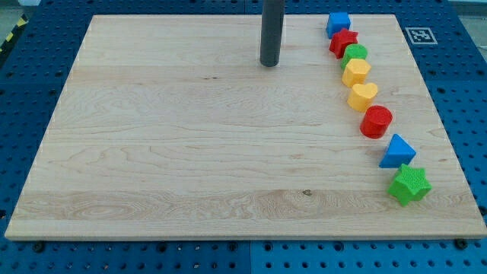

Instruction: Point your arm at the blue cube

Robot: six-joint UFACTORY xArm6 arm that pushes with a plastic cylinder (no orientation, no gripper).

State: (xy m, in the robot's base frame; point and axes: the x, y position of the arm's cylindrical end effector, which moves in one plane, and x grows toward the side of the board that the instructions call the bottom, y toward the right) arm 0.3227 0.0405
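The blue cube (338,23) sits at the view's top right of the wooden board (190,152), at the head of a curved row of blocks. My tip (269,64) is the lower end of the dark rod, which comes down from the view's top centre. The tip rests on the board well to the left of the blue cube and a little below it, touching no block.
The row runs down the view's right side: red star (343,42), green cylinder (354,55), yellow hexagon (356,72), yellow heart (363,96), red cylinder (376,122), blue triangle (398,151), green star (409,184). A marker tag (419,35) sits at the top right corner.
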